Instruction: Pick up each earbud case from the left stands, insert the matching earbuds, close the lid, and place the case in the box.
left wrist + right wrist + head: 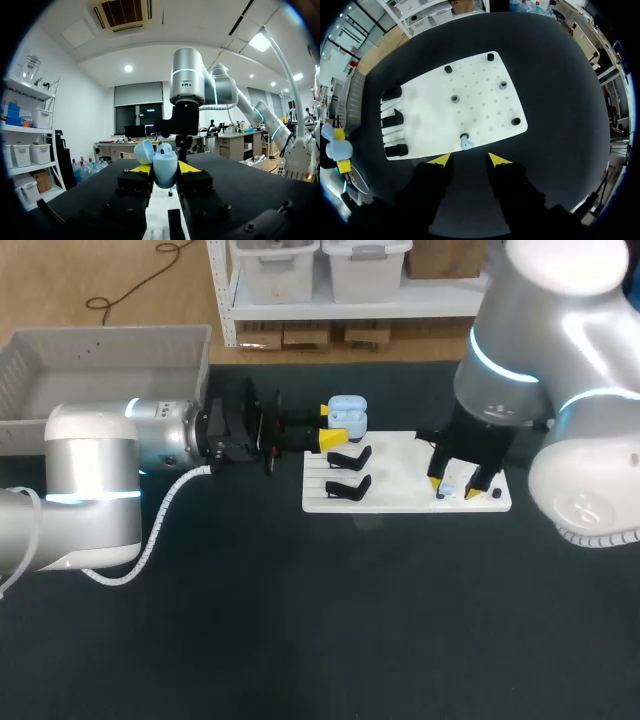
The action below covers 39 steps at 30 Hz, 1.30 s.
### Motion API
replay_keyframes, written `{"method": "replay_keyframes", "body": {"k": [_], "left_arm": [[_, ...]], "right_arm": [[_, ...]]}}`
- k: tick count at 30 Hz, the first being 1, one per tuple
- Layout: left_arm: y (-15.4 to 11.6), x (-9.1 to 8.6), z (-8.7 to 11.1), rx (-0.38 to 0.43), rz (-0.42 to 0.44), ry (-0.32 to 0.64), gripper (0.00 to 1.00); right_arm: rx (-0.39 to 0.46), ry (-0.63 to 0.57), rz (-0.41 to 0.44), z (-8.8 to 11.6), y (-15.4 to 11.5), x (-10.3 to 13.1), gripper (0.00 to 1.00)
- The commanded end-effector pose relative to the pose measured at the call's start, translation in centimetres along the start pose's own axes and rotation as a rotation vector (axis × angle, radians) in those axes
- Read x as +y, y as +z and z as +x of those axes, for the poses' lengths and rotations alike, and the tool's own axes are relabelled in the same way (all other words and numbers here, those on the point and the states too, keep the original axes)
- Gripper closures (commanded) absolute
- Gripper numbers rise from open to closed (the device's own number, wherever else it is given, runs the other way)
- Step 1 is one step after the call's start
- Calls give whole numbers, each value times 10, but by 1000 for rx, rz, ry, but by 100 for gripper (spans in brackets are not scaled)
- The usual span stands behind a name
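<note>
A light blue earbud case (165,169) with its lid (144,151) up is held between the yellow tips of my left gripper (165,172), which is shut on it. In the head view the case (347,414) hangs above the left edge of the white board (400,472), over the black stands (350,458). My right gripper (455,487) hovers open over the board's right end. In the right wrist view a pale blue earbud (465,143) sits on a peg just ahead of the right gripper (468,160), apart from its fingers.
A grey box (100,365) stands at the back left, behind my left arm. Three black stands (393,118) line the board's left end, and several black pegs (503,85) dot its right half. Dark table surface surrounds the board.
</note>
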<state>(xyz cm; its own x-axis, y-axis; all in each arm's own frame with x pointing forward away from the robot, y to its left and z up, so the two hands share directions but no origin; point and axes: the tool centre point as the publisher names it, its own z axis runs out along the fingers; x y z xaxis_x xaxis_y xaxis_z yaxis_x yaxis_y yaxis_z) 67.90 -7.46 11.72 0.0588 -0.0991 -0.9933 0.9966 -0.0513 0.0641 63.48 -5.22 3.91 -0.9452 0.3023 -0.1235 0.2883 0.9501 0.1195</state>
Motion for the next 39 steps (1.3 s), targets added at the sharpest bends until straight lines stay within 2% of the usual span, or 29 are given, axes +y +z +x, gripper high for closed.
{"method": "replay_keyframes", "body": {"k": [1,23,30,39], "left_arm": [[0,-1,0,0,-2,1,100],[0,-1,0,0,-2,1,100],[0,-1,0,0,-2,1,100],[0,-1,0,0,-2,1,100]], "right_arm": [[2,-14,22,-3,7,4,58],[-9,-52,24,-10,23,-3,71],[-3,-54,18,-13,28,-2,78],[8,-56,19,-16,31,-1,82]]}}
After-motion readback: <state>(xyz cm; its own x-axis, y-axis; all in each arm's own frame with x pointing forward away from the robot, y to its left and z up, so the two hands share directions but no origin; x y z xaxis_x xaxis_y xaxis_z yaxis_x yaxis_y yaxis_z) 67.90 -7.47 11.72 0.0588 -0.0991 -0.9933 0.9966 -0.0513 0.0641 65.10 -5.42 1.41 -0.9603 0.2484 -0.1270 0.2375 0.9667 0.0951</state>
